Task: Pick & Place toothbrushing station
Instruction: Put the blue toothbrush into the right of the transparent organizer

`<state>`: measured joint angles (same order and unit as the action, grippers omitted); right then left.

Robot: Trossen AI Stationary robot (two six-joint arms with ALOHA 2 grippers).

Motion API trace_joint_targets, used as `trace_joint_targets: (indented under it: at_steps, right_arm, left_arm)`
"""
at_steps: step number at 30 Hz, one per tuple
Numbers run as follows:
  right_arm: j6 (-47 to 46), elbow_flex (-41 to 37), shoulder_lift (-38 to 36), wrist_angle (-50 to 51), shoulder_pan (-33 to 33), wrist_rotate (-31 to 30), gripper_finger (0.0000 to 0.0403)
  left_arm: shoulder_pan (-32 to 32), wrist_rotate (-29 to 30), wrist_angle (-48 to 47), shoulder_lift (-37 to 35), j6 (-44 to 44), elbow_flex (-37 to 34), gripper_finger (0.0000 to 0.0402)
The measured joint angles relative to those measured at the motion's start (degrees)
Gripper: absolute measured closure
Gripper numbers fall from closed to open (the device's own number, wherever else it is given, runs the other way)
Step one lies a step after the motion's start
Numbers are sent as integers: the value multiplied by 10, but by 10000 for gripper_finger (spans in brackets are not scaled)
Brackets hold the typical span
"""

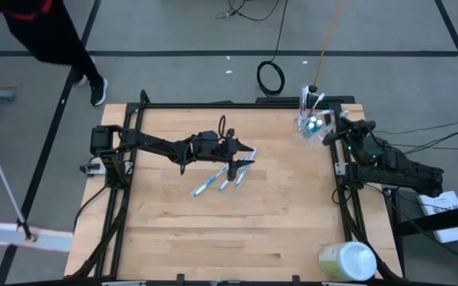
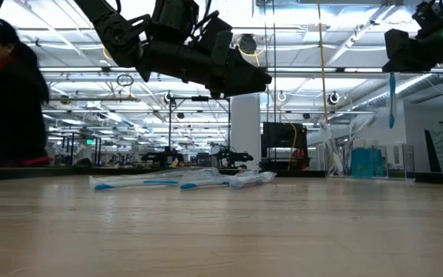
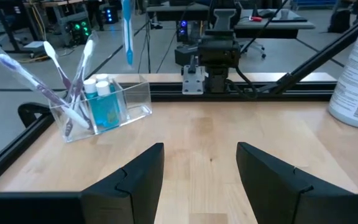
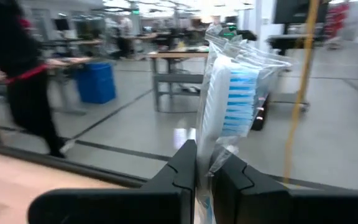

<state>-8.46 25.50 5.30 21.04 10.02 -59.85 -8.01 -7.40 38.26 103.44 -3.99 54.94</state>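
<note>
Wooden table (image 1: 213,230) boards carry a clear cup (image 3: 107,109) at the far right corner, holding toothbrushes (image 3: 55,87) and white-capped teal tubes (image 3: 101,87). Above the cup, the right pincer (image 4: 205,177) is closed on a wrapped blue toothbrush (image 4: 232,106). The high and low views show three more wrapped brushes (image 1: 223,179) lying mid-table, well apart from the cup, with the left pincer (image 3: 201,180) above them, open and empty.

Clear rectangular plastic cup (image 3: 107,109): upright at the counter's far right corner, holding slanted white and purple toothbrushes (image 3: 58,71) and white-capped teal tubes (image 3: 103,87). Wrapped blue-and-white toothbrushes (image 1: 225,176): lying flat mid-counter. One wrapped blue-bristled toothbrush (image 4: 229,106): clamped upright in the right end effector (image 4: 205,171).
</note>
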Motion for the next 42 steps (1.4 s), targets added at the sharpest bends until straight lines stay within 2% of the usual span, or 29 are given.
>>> trace_joint_targets:
  at_steps: [5,11,23,27,34,42]
  right_arm:
    - [-24,0,0,27,0,-49,387]
    - [-67,-31,0,29,0,-47,387]
    - [-45,-120,0,-112,38,-47,387]
    - [-71,-150,0,-135,50,-46,387]
    - [-100,-179,0,-147,73,-45,387]
    - [-119,-180,0,-137,73,-16,387]
  left_arm:
    - [0,0,0,0,0,0,192]
    - [0,0,2,0,-2,0,192]
    - [0,1,9,0,-2,0,192]
    - [0,1,9,0,-2,0,192]
    - [0,1,8,0,0,0,192]
    - [0,0,4,0,0,0,192]
